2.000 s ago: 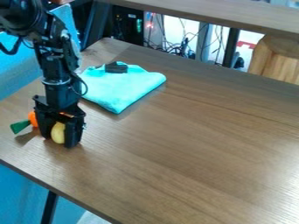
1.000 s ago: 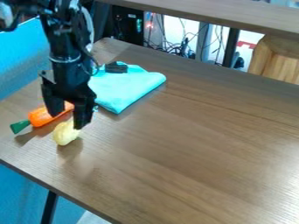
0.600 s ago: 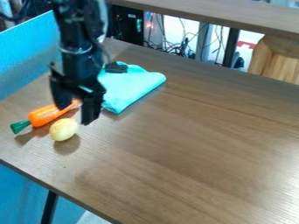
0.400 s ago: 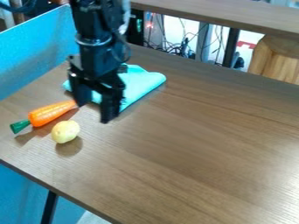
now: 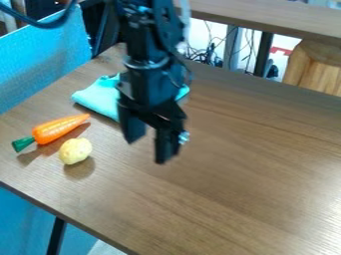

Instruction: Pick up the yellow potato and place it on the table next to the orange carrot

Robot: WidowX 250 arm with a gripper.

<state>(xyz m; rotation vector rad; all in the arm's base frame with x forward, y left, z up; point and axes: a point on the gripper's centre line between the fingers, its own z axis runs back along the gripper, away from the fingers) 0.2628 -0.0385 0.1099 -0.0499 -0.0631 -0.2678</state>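
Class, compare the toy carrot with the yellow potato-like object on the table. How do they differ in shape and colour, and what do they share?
The carrot is long and tapers to a point, while the potato-like object is compact and rounded.
The carrot is orange with a green top; the potato-like object is pale yellow, with no green top visible.
Both rest on the brown table and cast shadows.

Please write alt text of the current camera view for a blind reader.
A black robot gripper, open and empty, hangs over a brown wooden table. Left of it in the picture lie an orange toy carrot and a yellow potato-like object; a turquoise cloth lies behind.
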